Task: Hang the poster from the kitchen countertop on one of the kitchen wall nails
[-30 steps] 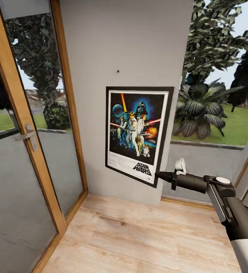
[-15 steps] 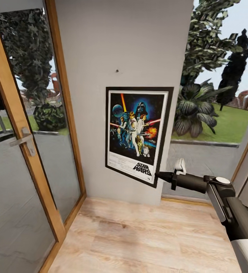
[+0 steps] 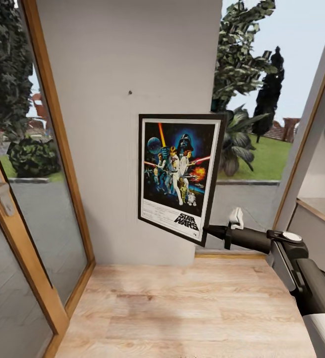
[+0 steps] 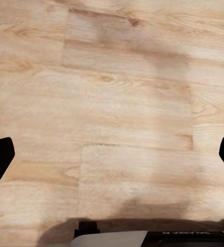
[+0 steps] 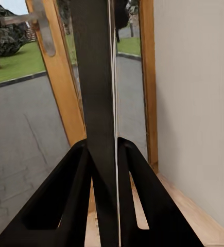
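The right tool [image 3: 209, 229] pinches the poster [image 3: 179, 175] at its lower right corner; stiff, light, likely to swing, below the nail [image 3: 130, 92]; left tool [image 4: 112, 154] released

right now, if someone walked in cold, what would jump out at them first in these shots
The Star Wars poster would catch the eye first, held upright in mid-air in front of the off-white wall, with the right gripper clamped on its lower right corner. Next comes the tiny dark wall nail, above and to the left of the poster. The right wrist view shows the poster edge-on between the black fingers.
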Controlling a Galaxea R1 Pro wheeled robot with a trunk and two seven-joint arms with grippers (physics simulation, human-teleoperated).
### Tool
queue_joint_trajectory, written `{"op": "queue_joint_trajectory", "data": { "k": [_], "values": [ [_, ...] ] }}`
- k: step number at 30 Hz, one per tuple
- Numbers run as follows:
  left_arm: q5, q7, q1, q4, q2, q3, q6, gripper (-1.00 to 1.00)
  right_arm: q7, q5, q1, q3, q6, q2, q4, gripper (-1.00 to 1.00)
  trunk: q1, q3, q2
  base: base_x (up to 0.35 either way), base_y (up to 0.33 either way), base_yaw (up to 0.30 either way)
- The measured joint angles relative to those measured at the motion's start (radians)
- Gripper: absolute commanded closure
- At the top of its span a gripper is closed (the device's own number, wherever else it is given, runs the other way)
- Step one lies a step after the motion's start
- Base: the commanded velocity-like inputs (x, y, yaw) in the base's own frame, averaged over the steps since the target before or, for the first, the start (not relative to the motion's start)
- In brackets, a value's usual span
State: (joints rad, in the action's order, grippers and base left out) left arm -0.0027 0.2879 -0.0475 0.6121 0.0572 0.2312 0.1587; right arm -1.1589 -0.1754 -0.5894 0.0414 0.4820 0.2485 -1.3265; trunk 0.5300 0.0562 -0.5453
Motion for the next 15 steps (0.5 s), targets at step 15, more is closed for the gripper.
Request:
{"op": "queue_joint_trajectory", "data": {
  "k": [15],
  "values": [
    [0.0,0.0,0.0,0.002,0.006,0.001,0.0,-1.0,-0.002,0.002,0.0,0.0,-0.001,0.0,0.0,1.0,0.0,0.0,0.0,0.118,0.014,-0.041]
  ]
}}
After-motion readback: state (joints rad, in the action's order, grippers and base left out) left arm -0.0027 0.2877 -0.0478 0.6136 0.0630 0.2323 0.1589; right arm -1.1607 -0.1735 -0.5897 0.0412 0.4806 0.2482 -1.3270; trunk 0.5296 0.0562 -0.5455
